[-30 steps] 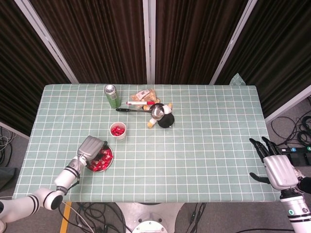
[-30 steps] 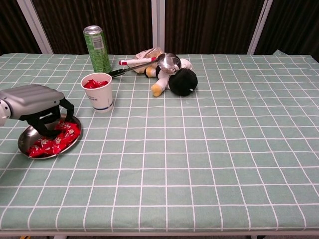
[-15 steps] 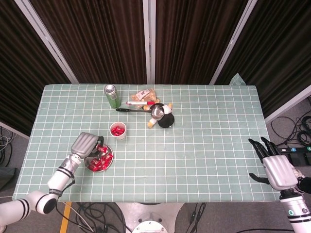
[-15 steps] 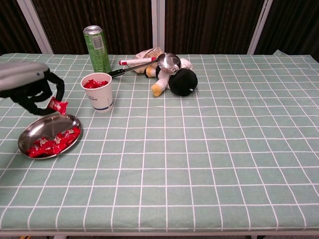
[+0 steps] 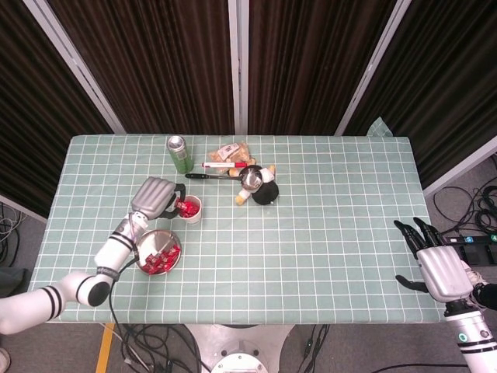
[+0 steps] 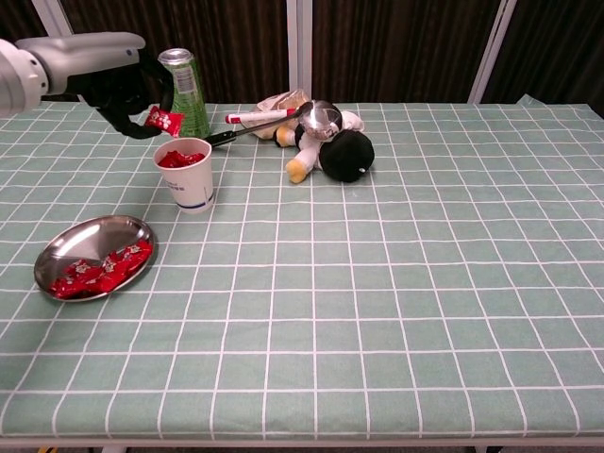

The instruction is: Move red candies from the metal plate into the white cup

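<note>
The metal plate lies near the table's front left with several red candies in it. Behind it stands the white cup, holding red candies. My left hand hovers just above and left of the cup's rim, pinching one red candy that hangs over the cup's mouth. My right hand is off the table's right front corner, fingers spread, holding nothing.
A green can stands right behind the cup and my left hand. A black plush toy, a metal ladle, a red marker and a wrapped snack lie at the back centre.
My left hand lifted a red candy off the plate and carried it up and back toward the cup. The right hand stayed put.
</note>
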{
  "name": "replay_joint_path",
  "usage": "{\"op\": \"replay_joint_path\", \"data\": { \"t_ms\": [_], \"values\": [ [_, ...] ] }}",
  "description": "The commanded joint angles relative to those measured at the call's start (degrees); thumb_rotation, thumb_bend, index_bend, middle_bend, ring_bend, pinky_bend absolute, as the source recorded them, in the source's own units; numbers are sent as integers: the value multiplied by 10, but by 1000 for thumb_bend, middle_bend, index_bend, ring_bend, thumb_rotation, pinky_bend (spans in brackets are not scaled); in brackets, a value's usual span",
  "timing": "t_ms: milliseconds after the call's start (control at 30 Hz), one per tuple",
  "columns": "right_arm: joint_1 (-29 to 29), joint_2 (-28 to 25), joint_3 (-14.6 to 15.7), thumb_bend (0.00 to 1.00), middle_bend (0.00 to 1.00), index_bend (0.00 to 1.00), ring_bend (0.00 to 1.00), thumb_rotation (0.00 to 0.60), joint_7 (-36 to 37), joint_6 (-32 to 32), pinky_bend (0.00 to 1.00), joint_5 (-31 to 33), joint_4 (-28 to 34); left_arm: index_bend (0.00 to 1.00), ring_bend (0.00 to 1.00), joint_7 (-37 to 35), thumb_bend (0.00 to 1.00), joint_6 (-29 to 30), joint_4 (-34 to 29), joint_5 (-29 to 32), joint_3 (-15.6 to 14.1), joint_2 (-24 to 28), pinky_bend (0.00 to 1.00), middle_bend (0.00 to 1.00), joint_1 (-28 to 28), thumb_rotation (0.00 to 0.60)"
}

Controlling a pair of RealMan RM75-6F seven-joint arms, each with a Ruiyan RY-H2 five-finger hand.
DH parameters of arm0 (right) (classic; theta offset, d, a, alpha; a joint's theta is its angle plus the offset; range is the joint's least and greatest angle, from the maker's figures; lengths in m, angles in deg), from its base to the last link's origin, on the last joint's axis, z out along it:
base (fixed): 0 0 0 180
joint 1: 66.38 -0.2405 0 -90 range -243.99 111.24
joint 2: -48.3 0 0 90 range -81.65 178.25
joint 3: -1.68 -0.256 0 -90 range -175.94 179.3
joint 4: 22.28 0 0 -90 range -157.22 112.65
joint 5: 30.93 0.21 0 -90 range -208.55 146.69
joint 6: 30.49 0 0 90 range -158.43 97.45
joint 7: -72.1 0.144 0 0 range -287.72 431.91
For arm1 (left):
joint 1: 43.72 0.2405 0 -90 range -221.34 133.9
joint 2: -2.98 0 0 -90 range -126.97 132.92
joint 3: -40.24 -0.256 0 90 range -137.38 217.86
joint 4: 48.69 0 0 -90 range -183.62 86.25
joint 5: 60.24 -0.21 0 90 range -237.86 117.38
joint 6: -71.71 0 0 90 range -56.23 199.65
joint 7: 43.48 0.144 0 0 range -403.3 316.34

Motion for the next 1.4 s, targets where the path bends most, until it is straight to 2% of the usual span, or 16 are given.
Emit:
{"op": "replay_joint_path", "data": {
  "t_ms": [33,433,567,767,967,1100,1167,1233,1333,1400],
  "values": [
    [1,-1,0,23,160,43,0,600,0,1,137,1,0,592,947,37,341,-31,24,45,6,-20,1000,967,-32,600],
    [3,-1,1,23,160,43,0,600,3,2,138,7,-3,564,947,99,344,-57,69,135,-15,-55,1000,965,-76,600],
    [4,-3,0,23,161,43,0,600,4,1,140,9,-3,512,946,107,345,-52,65,156,-21,-51,1000,959,-77,600],
    [4,-2,1,23,161,43,0,600,4,1,141,7,-2,468,946,113,348,-31,37,159,-30,-29,1000,958,-71,600],
    [2,-2,0,23,160,42,0,600,2,1,143,4,0,415,944,101,351,-3,-17,151,-33,15,1000,953,-52,600],
    [3,-2,1,23,161,43,0,600,6,4,143,3,-1,390,935,67,348,58,-64,119,-31,46,1000,943,-12,600],
    [6,-4,1,24,161,42,0,600,10,7,143,6,-4,383,899,50,333,104,-81,92,-38,58,1000,908,17,600],
    [9,-5,0,26,161,43,0,600,15,9,142,11,-11,381,816,36,312,158,-93,62,-53,73,972,845,55,600],
    [11,-2,-2,37,145,35,0,600,24,12,111,16,-24,373,640,27,287,226,-105,21,-80,91,809,701,106,600],
    [11,5,-3,56,129,21,0,600,30,15,88,16,-35,360,510,23,269,264,-111,-5,-100,102,650,593,139,600]
  ]
}}
